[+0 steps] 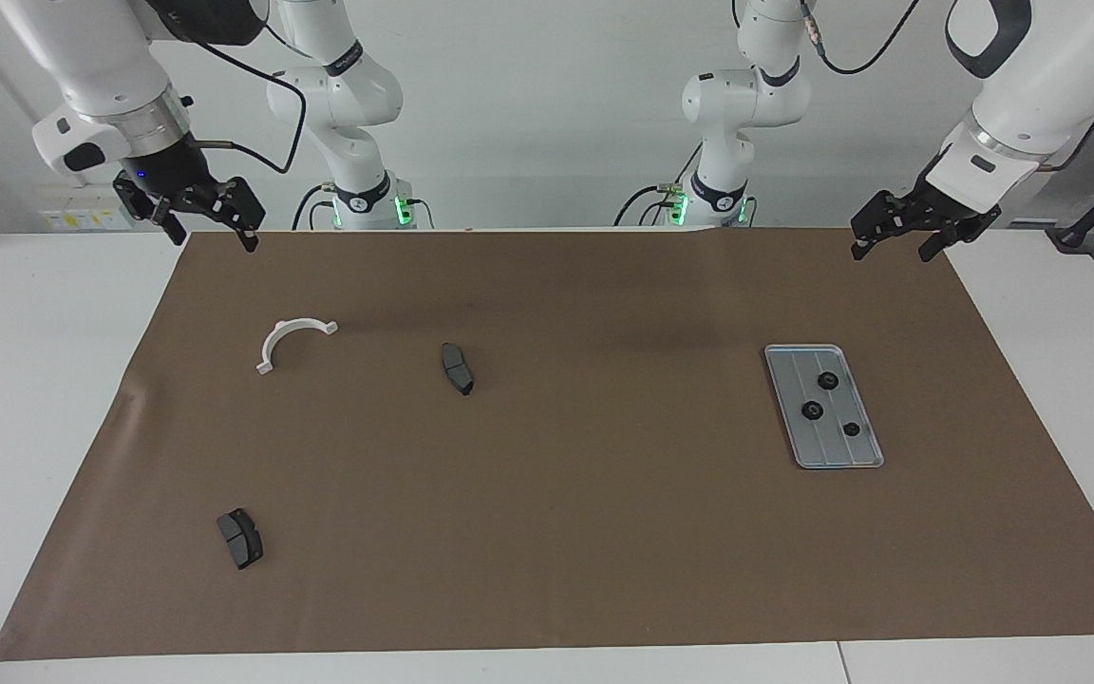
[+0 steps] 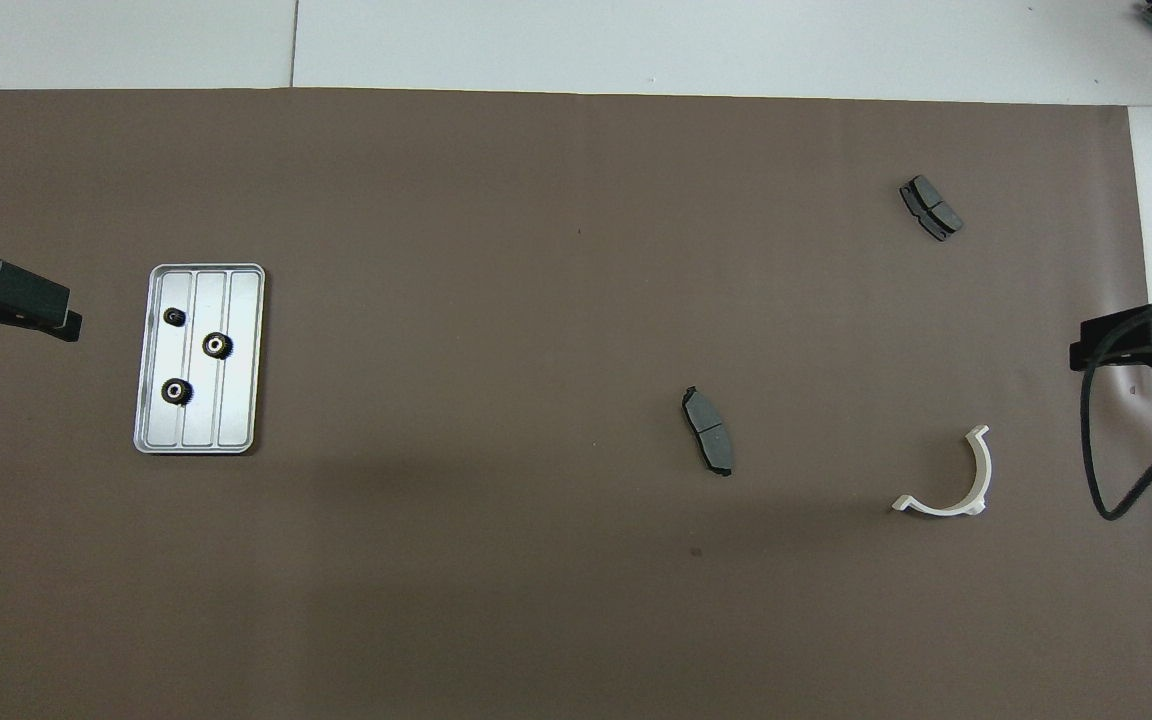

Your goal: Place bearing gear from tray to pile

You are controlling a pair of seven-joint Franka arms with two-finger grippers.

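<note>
Overhead view shows three small black bearing gears with pale hubs lying in the tray (image 2: 242, 360), a flat silver-grey metal rectangle with rounded corners, a raised rim and lengthwise ridges. The smallest gear (image 2: 174, 317) lies farthest from the robots, the middle gear (image 2: 218, 346) sits nearer, and the nearest gear (image 2: 175, 391) lies closest to them; all three are apart from each other.

The tray rests on a brown mat (image 2: 496, 300) toward the left arm's end of the surface (image 1: 53, 399), with bare mat on every side. Toward the right arm's end lie the scattered parts: a white half-ring bracket (image 2: 960, 483), one dark grey pad (image 2: 707, 430) beside it toward the middle, and a second dark pad (image 2: 931, 208) farther from the robots. A wide bare stretch of mat separates tray and parts.

Only the facing view shows much of the arms. The left gripper (image 1: 900, 237) hangs raised near the middle of the mat's left end, fingers spread, holding nothing. The right gripper (image 1: 210, 226) hangs near the middle of the mat's right end, likewise spread and empty.
</note>
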